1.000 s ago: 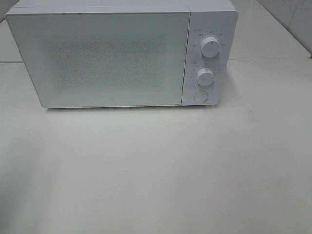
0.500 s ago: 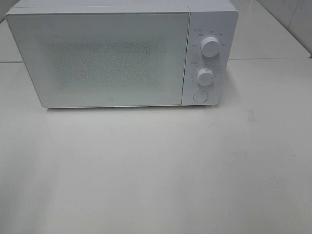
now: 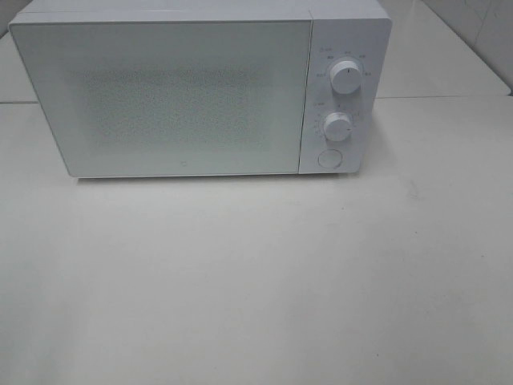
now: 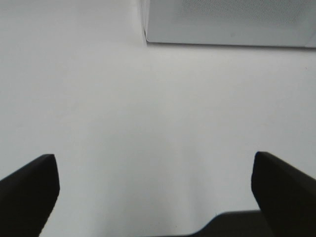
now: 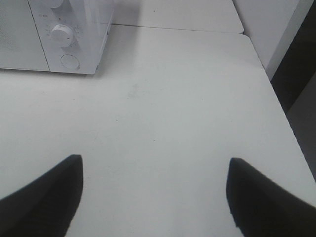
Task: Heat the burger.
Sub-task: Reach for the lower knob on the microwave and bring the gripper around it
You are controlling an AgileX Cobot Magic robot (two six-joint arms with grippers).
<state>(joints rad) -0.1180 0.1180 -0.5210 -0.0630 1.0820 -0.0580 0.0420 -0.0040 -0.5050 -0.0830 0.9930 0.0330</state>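
1. White tabletop (image 3: 256,281) fills the high view, pale and glossy, with a white microwave (image 3: 200,88) standing at its far side.
2. Microwave door (image 3: 160,96) is shut, and its speckled window gives no look inside.
3. On the control panel right of the door, the upper dial (image 3: 345,78) sits above the lower dial (image 3: 338,127), with the round button (image 3: 329,158) at the bottom.
4. Left gripper (image 4: 154,160) hangs over bare tabletop near the microwave's lower corner, its dark fingers spread wide with nothing between them.
5. Right gripper (image 5: 154,162) hovers over the tabletop out from the control-panel end, jaws also wide apart and holding nothing.
6. As for the burger, no view shows it, so I cannot tell where it is.
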